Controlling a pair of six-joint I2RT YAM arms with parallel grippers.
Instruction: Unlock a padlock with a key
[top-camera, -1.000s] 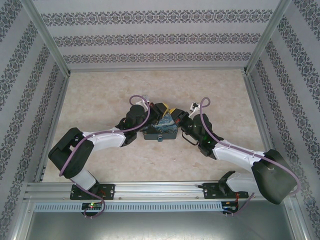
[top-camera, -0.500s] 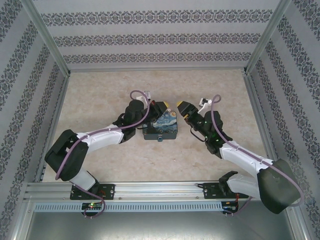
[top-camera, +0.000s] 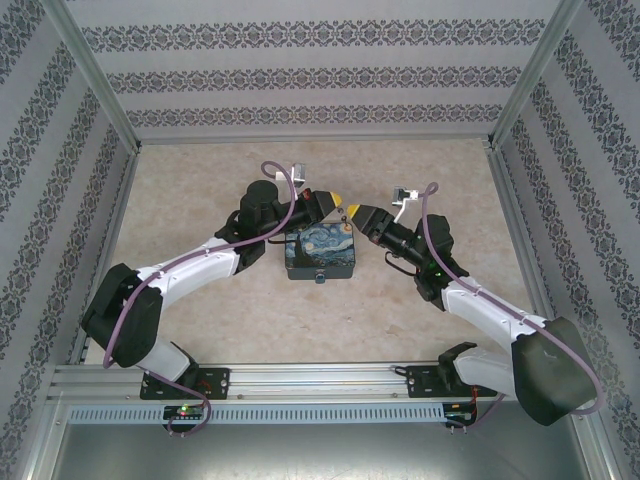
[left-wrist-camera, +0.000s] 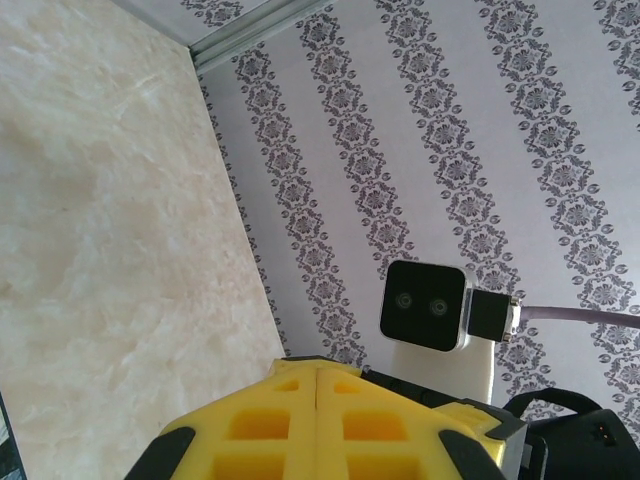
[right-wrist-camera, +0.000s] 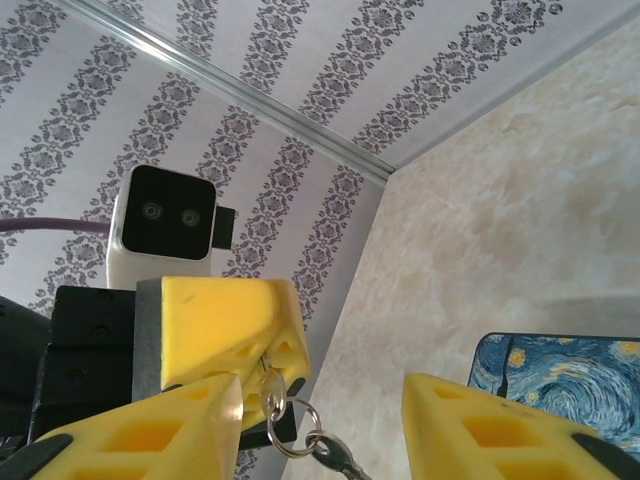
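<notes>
Beside the shut blue-and-yellow night-sky box (top-camera: 320, 251), the left gripper (top-camera: 338, 201) pinches a tiny ringed metal key (right-wrist-camera: 269, 386); the right gripper (top-camera: 354, 211) has its fingers spread.

Night-sky box (top-camera: 320, 252), seemingly closed, on marbled table (top-camera: 450, 170).

Shiny metal ring (right-wrist-camera: 298, 437), matt yellow plastic fingers (right-wrist-camera: 480, 425), smooth marbled table (top-camera: 430, 170).

— Where is the box (top-camera: 320, 255)?
— On the table (top-camera: 200, 180), below both tips and on their base side. The left gripper (top-camera: 337, 200) and right gripper (top-camera: 353, 211) face each other, close together, above its far edge.
— The padlock (top-camera: 320, 278)?
— On the box's near face.
— The key (right-wrist-camera: 270, 388)?
— In the left gripper's tip, a ring (right-wrist-camera: 297, 437) hanging under it, just ahead of the right gripper.
</notes>
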